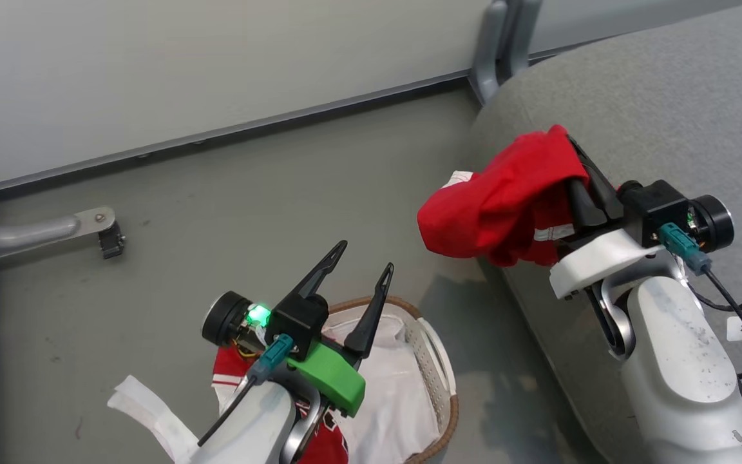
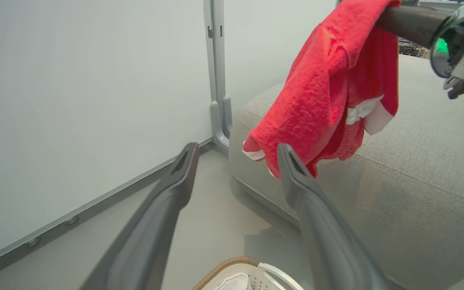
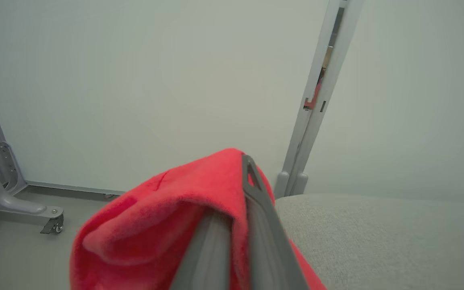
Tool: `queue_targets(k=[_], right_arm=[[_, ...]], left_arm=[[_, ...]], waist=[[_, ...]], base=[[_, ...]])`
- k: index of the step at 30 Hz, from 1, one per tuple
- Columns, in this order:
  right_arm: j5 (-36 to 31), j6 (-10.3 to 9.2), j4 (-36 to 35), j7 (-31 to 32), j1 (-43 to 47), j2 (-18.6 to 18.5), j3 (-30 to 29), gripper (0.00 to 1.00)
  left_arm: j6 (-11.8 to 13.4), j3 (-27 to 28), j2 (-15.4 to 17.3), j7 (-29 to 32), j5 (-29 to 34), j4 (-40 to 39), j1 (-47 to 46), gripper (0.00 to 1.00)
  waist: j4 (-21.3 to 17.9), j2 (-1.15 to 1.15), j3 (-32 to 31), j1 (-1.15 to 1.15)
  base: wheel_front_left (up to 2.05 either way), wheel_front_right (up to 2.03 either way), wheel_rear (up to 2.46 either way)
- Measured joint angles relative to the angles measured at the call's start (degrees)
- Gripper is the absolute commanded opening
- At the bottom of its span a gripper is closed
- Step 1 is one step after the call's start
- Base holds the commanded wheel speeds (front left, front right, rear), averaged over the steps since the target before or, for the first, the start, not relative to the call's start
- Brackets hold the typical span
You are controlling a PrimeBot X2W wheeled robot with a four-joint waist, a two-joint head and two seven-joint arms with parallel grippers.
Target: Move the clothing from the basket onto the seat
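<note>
The red garment (image 1: 506,200) hangs bunched up in the air from the right gripper (image 1: 578,161), whose two fingers are pinched tight on it. It dangles down over the rounded edge of the seat (image 1: 667,116). Part of it sticks out past that edge, over the floor. So the seat is below it and a bit further in. I think the right arm should reach in over the seat before it lets go, or the cloth may slide off. The red jersey (image 1: 226,374) lies in the basket (image 1: 438,380). The left gripper (image 1: 366,254) is above it, wide open and holding nothing.
</note>
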Motion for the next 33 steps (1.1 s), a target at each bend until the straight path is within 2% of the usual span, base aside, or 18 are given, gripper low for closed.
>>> queue_targets(k=[9, 16, 26, 33], right_arm=[[-0.1, 0.0, -0.4, 0.0, 1.9, 0.0, -4.3, 0.0], [0.0, 0.0, -0.6, 0.0, 1.4, 0.0, -6.6, 0.0], [-7.3, 0.0, -0.6, 0.0, -10.9, -0.6, -14.7, 0.0], [-8.8, 0.0, -1.5, 0.0, -22.0, -8.4, -24.3, 0.0]], left_arm=[[-1.8, -0.1, -0.8, 0.0, 2.6, 0.8, -0.2, 1.0], [-2.4, -0.4, -0.9, 0.0, 4.1, 0.7, -1.2, 1.0], [-3.2, -1.5, -0.4, 0.0, 5.8, -1.1, -4.4, 1.0], [-3.4, -2.9, 0.4, 0.0, 7.6, -2.4, -7.7, 1.0]], waist=[[-7.6, 0.0, 3.1, 0.0], [-9.7, 0.0, 6.6, 0.0], [-7.8, 0.0, 11.9, 0.0], [-4.3, 0.0, 16.9, 0.0]], base=[[0.0, 0.0, 0.0], [0.0, 0.0, 0.0], [0.0, 0.0, 0.0], [0.0, 0.0, 0.0]])
